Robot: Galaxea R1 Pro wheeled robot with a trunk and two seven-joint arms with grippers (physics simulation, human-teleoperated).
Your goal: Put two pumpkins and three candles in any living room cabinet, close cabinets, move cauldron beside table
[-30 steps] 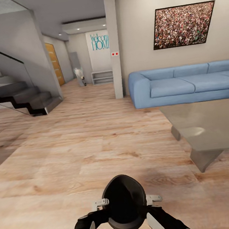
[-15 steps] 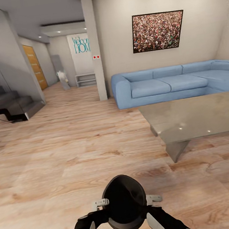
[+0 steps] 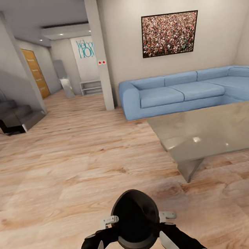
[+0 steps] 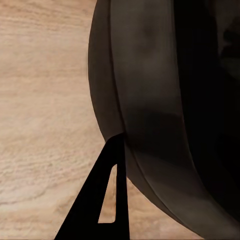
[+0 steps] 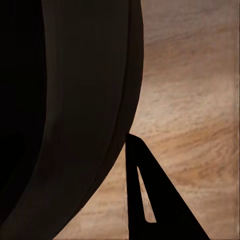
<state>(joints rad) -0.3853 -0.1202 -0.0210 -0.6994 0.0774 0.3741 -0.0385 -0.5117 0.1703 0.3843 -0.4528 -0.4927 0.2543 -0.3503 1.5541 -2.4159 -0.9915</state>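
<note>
Carrying cauldron (image 3: 135, 222) between left gripper (image 3: 108, 222) and right gripper (image 3: 167, 215); whether either's jaws clench, cannot tell. Next: approach coffee table, set down beside.

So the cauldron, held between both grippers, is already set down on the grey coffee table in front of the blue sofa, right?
Not quite. The cauldron is held between both arms above the wooden floor, not on the coffee table, which stands apart, ahead to the right, before the blue sofa. The head view shows it.

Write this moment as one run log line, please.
phase: carrying | cauldron: held between left gripper and right gripper | table: ahead right | floor: wood
</note>
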